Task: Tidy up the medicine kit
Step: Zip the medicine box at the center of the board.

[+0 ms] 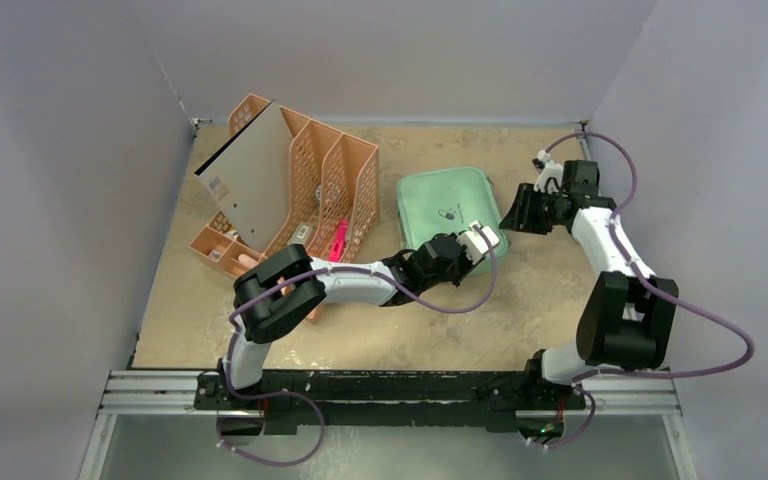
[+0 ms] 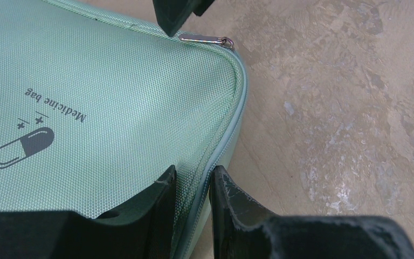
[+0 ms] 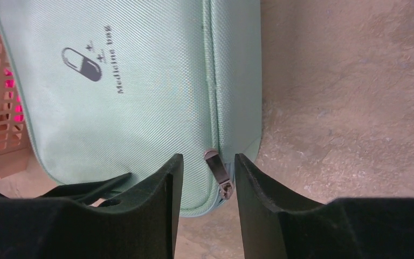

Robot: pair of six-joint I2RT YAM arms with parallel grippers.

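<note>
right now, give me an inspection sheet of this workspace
surface: mottled beige table
job's things: medicine kit flat, lid shut, zipper pull at its corner
clutter: orange rack holding a grey board and a pink item
grippers: left gripper pinches the kit's edge; right gripper open astride the zipper pull
cables: purple cables loop off both arms
surroundings: grey walls on three sides

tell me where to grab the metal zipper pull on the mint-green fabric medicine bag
I'd pinch the metal zipper pull across its flat tab, from the right edge of the mint-green fabric medicine bag: it lies along the seam at that corner.
</note>
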